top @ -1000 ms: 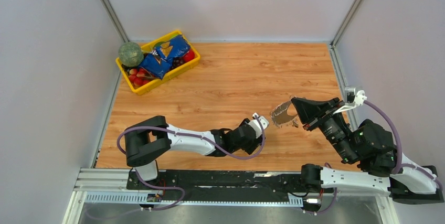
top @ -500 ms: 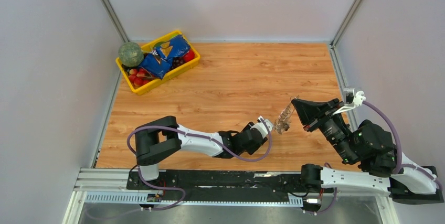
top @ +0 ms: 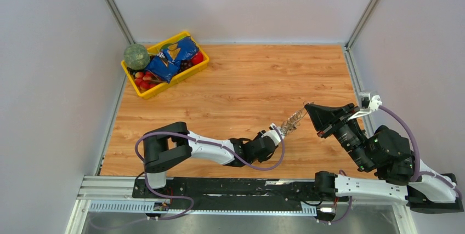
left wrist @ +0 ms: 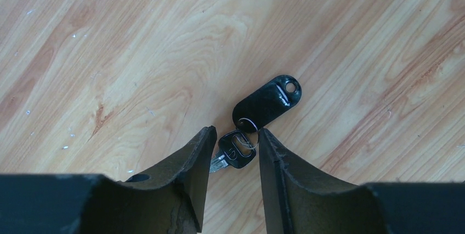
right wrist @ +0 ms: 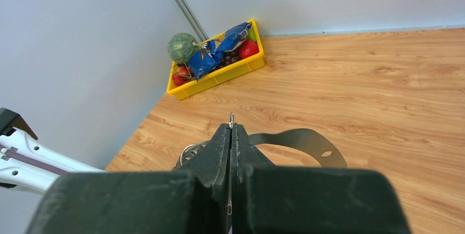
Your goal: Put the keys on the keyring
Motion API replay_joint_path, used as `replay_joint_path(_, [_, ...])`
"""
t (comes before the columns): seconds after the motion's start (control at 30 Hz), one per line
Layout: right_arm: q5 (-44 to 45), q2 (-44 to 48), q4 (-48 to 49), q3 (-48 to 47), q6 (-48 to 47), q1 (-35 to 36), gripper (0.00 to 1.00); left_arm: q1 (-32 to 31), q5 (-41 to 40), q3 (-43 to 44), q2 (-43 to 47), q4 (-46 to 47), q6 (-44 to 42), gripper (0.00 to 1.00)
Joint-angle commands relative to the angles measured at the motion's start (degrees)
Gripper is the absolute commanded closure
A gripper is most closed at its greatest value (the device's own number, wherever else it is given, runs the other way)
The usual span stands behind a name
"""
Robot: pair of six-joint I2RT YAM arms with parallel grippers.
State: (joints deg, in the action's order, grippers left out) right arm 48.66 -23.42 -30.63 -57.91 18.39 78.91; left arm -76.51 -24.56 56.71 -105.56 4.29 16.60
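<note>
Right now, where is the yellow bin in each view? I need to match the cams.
Top external: yellow bin in the upper left, at the table's far-left corner.
Right wrist: upper centre-left, against the left wall.
Left wrist: not in it.
Shared landmark: the green ball at the bin's end. The wooden tabletop shows in all three.

Bin [top: 143,92] in far-left table [top: 247,80] corner; key [left wrist: 237,153] on table between left pincer [left wrist: 236,131] fingers; keyring [top: 293,119] apparently in right pincer.
</note>
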Motion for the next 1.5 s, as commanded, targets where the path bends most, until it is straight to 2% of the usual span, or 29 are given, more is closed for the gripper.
replay_joint_path(0.0, [-0.5, 0.4, 1.5, -0.1, 0.6, -0.2, 1.00, -0.6, -1.0, 1.6, -0.3, -0.1, 0.7, 0.57])
replay_joint_path(0.67, [-0.7, 0.4, 1.6, 0.1, 0.9, -0.2, 1.00, -1.0, -2.3, 1.5, 0.0, -0.2, 0.1, 0.80])
replay_joint_path(0.73, [-0.8, 0.4, 1.6, 0.1, 0.9, -0.1, 1.00, -1.0, -2.7, 1.3, 0.3, -0.1, 0.0, 0.83])
replay_joint_path(0.87, [-0.9, 0.0, 1.6, -0.1, 0.7, -0.2, 1.00, -1.2, -3.5, 1.1, 1.1, -0.2, -0.5, 0.98])
replay_joint_path(0.93, [-1.2, -0.2, 1.6, -0.3, 0.5, -0.2, 1.00, -1.4, -3.7, 1.0, 2.2, -0.4, -1.0, 1.00])
replay_joint_path(1.23, [-4.3, -0.1, 0.8, 0.0, -0.9, -0.1, 1.00, -2.6, -4.9, -2.8, 14.6, -2.8, -3.9, 1.00])
replay_joint_path(1.47, [-13.9, 2.7, 0.8, -1.0, -5.7, -0.1, 1.00, -5.5, -7.3, -6.1, 27.3, -5.7, -7.8, 1.00])
